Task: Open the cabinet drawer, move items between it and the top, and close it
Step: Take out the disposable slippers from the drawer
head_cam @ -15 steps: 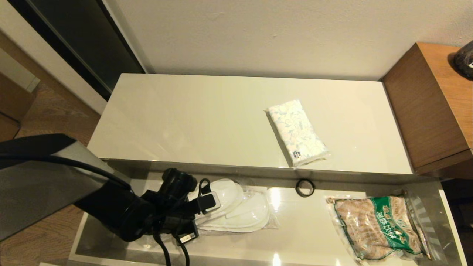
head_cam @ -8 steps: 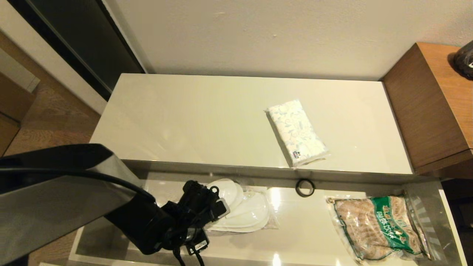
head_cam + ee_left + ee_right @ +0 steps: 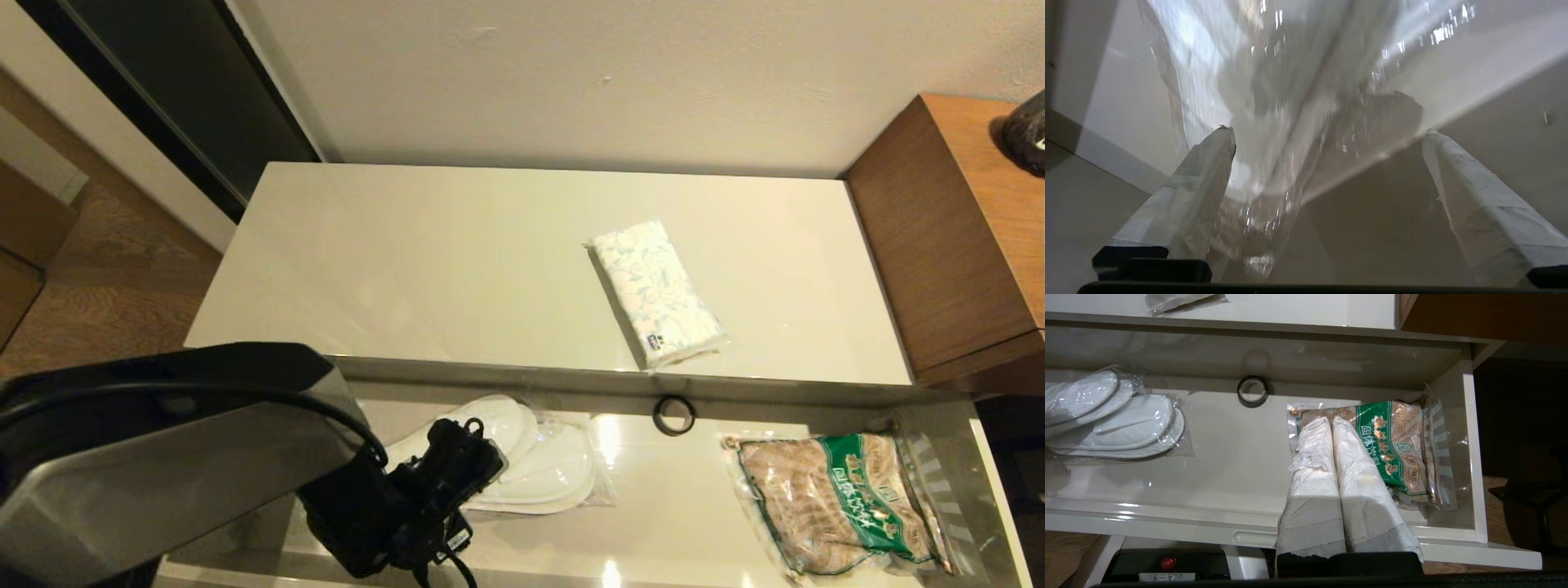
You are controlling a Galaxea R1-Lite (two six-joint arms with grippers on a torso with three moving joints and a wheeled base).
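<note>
The cabinet drawer [image 3: 669, 506] stands pulled out. The plastic-wrapped white slippers [image 3: 547, 465] lie on its floor, left of the middle. My left gripper [image 3: 457, 457] hangs over their left end, open. In the left wrist view its taped fingers [image 3: 1200, 183] stand wide apart, with the slippers' wrapper [image 3: 1274, 81] between and beyond them, and I cannot tell whether they touch it. The leaf-print tissue pack [image 3: 657, 292] lies on the cream top [image 3: 449, 261], right of centre. My right gripper [image 3: 1328, 419] is shut and empty above the drawer's front right, out of the head view.
A green-labelled snack bag [image 3: 841, 502] fills the drawer's right end. A small black ring [image 3: 673, 415] lies by the drawer's back wall. A taller brown wooden cabinet [image 3: 963, 245] borders the top on the right. The wall runs behind.
My left arm has swung to the right over the drawer, and its gripper has moved further onto the slippers' left end. The slippers, the tissue pack and the other things lie as before.
</note>
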